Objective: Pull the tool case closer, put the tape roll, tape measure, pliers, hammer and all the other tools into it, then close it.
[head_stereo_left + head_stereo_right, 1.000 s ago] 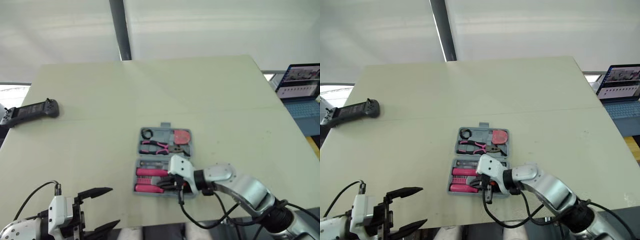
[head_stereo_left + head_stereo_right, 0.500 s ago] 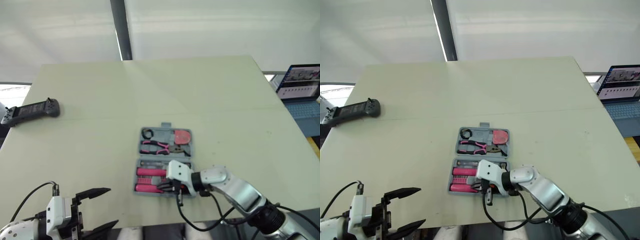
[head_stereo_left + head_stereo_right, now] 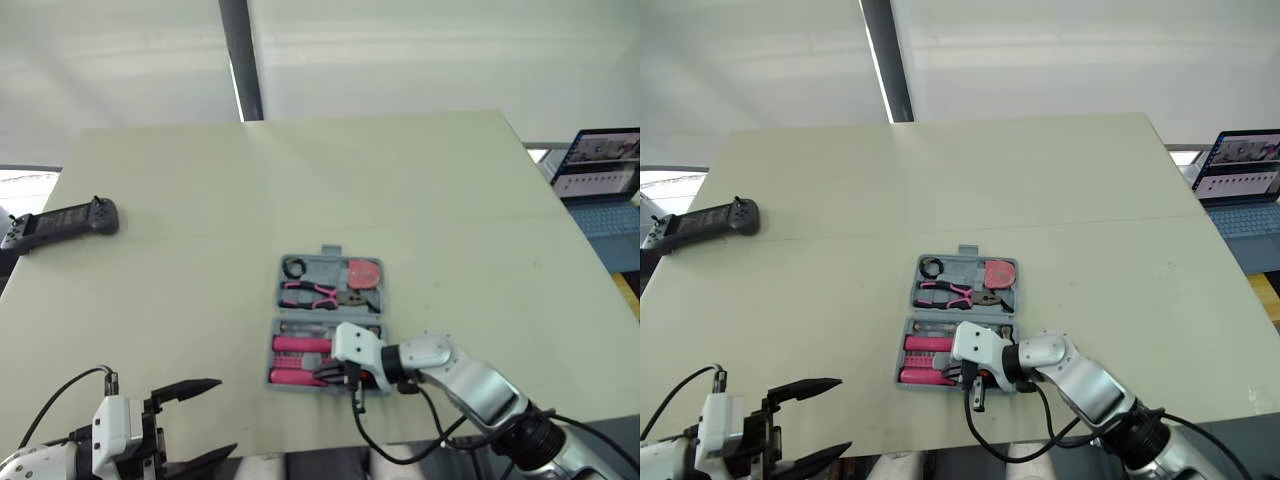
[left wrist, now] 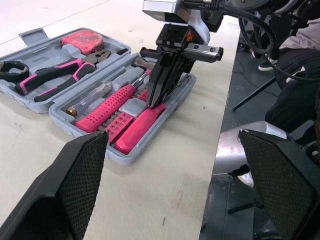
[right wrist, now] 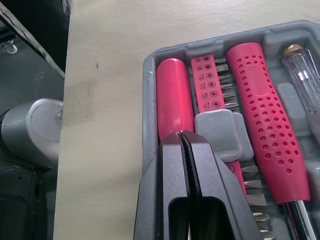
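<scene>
Over the tool case [image 3: 330,268], closed right pincer [image 5: 181,135].

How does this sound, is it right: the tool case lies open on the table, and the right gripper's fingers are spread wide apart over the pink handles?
Not quite. The right gripper is shut, not spread wide: the right wrist view shows its two fingers pressed together, tips down at a pink handle. The rest is right: the tool case lies open on the table.
</scene>
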### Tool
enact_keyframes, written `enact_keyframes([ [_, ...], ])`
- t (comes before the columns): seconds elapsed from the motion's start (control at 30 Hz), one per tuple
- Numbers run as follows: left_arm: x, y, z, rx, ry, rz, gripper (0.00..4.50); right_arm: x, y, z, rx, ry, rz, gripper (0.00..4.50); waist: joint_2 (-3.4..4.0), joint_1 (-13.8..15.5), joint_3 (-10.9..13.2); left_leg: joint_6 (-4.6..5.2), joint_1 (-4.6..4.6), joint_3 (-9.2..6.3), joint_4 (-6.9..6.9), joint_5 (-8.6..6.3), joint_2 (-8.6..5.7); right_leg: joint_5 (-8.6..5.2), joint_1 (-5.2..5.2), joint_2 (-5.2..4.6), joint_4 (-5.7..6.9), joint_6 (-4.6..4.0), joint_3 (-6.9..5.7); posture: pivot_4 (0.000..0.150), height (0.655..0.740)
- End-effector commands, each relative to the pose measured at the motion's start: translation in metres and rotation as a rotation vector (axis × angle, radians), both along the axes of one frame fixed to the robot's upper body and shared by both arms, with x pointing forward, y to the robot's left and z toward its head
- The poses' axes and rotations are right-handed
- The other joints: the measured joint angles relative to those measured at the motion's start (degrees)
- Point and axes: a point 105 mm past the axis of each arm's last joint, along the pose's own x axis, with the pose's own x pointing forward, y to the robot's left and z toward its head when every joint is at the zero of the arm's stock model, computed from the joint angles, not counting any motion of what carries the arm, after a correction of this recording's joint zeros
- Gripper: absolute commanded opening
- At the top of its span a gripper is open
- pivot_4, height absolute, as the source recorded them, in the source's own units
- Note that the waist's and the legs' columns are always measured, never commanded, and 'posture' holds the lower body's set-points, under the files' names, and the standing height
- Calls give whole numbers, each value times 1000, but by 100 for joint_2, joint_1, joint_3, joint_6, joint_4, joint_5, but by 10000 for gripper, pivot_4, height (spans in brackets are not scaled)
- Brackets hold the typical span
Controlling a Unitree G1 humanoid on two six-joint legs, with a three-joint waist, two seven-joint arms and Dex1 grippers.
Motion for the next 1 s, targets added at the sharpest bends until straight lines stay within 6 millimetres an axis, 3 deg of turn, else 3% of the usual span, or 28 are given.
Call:
enact_keyframes([
  [0.03, -2, -1, 8, 0, -24, -4, 45000, -5, -1, -10, -25, 20, 14, 731, -1, -1, -1, 0, 0, 0, 0, 0, 0, 0, 0, 0, 0, 0, 0, 1500, 7400],
  [0.77, -2, 1, 10, 6, -23, -2, 45000, -12, -13, -40, -124, 86, -4, 731, -22, -5, -17, 0, 15, 1, -3, 0, 2, -1, 12, 2, 3, -2, 0, 1500, 7400],
  [0.9, 3, 1, 10, 0, -13, 20, 45000, -7, -9, -26, -56, 84, -34, 731, -23, -1, -17, 0, 15, 0, -3, 0, 2, -1, 14, 2, 2, -2, 0, 1500, 7400],
  [1.0, 13, 3, 9, -2, 42, 71, 45000, 4, -12, 5, 68, 54, -116, 731, -22, 8, -15, 0, 14, 0, -1, 0, 2, -1, 14, 2, 3, -2, 1, 1500, 7400],
])
